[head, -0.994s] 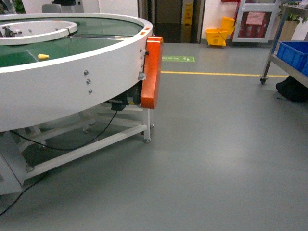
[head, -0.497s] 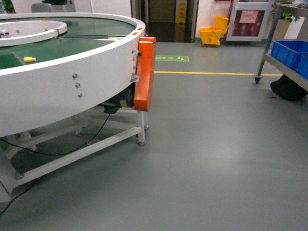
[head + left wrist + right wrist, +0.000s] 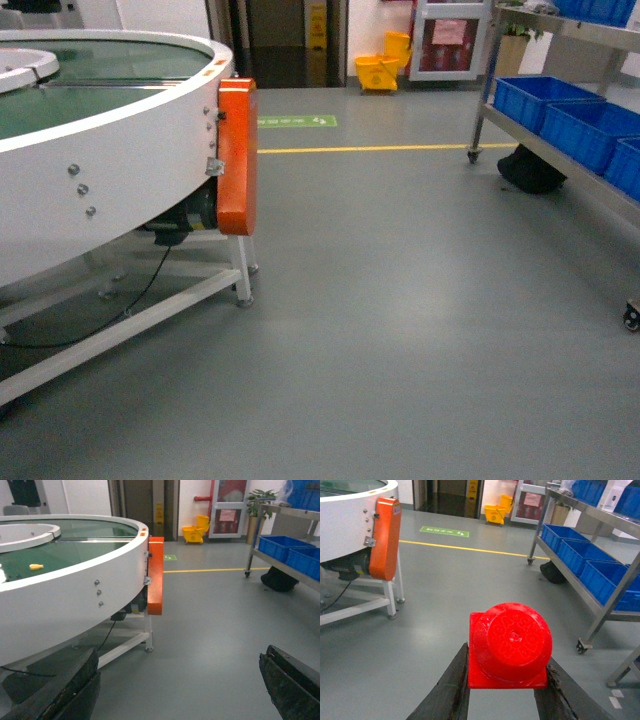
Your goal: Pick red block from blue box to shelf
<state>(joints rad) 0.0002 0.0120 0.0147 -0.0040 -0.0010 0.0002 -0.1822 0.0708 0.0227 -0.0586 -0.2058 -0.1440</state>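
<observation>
The red block (image 3: pixel 510 647) sits bottom center of the right wrist view, squeezed between the right gripper (image 3: pixel 506 690) fingers. The left gripper (image 3: pixel 175 690) is spread wide along the bottom of its view, holding nothing. Only the head view leaves out both grippers, showing the shelf (image 3: pixel 560 165) at right with its dark blue crates (image 3: pixel 565 125).

We see the round conveyor (image 3: pixel 110 150) at our left, the shelf (image 3: pixel 560 150) at our right with crates (image 3: pixel 575 125) on its lower tier, open floor (image 3: pixel 400 300) between them, and a mop bucket (image 3: pixel 378 72) far behind.
</observation>
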